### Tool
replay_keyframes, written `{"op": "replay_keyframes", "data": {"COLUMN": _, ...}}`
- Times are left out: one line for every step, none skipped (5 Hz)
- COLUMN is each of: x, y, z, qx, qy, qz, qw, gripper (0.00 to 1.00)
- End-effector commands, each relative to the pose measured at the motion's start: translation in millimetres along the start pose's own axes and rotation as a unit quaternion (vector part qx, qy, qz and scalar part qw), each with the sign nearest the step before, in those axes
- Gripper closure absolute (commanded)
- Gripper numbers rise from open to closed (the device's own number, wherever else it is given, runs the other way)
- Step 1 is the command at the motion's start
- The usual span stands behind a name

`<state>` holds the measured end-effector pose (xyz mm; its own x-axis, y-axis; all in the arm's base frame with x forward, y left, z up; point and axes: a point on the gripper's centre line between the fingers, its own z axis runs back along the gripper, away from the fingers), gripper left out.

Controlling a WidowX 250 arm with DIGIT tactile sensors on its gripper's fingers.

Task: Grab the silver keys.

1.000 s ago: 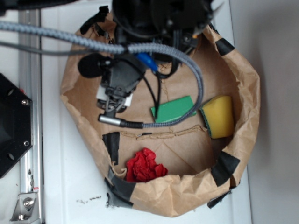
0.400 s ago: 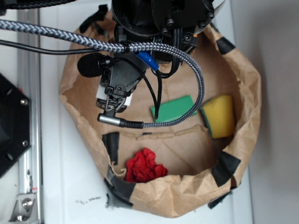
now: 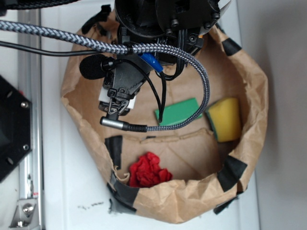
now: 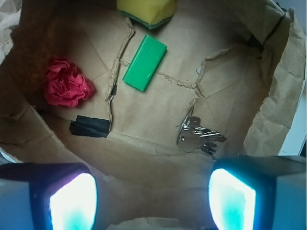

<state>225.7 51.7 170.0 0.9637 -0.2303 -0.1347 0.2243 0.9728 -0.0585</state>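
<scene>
**Tool poised above the keys, jaws wide**

Nearest the wrist camera, the tool (image 4: 152, 199) hangs with its jaws spread wide and nothing between them, the two fingertips (image 4: 72, 201) glowing pale at the bottom edge of the view. Just beyond the right-hand fingertip lie the silver keys (image 4: 196, 135), a small shiny bunch splayed flat on the brown floor of the paper bag (image 4: 144, 143), close to its right wall. They sit off-centre, nearer the right finger than the left. To do this well, the tool looks to need a shift to the right so the bunch falls between the jaws, then a straight drop until the pads reach the paper, closing across the thickest part of the cluster and not over a single thin blade.

Further out, a strip of black tape (image 4: 90, 127) lies on the bag floor to the left, and beyond it a crumpled red cloth (image 4: 67, 82), both well apart from the keys. Further still, the green block (image 4: 145, 62) sits mid-floor, with the yellow sponge (image 4: 146, 10) at the far edge. None of these crowds the target. The likeliest nuisance is the bag's crinkled right wall, which the right finger may brush on descent. From the exterior view, the arm (image 3: 158, 28) and its braided cable (image 3: 192, 67) hide the keys altogether.
</scene>
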Motion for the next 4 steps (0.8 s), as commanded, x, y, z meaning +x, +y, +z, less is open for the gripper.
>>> {"op": "replay_keyframes", "data": {"x": 25.4, "y": 16.9, "z": -26.9, "qx": 0.0, "qy": -0.05, "qz": 0.083, "qw": 0.995, "gripper": 0.0}}
{"op": "replay_keyframes", "data": {"x": 27.3, "y": 26.7, "z": -47.7, "qx": -0.024, "qy": -0.052, "qz": 0.138, "qw": 0.989, "gripper": 0.0}}
{"op": "replay_keyframes", "data": {"x": 26.0, "y": 26.0, "z": -55.5, "qx": -0.008, "qy": -0.015, "qz": 0.122, "qw": 0.992, "gripper": 0.0}}
{"op": "replay_keyframes", "data": {"x": 26.0, "y": 26.0, "z": -55.5, "qx": -0.008, "qy": -0.015, "qz": 0.122, "qw": 0.992, "gripper": 0.0}}
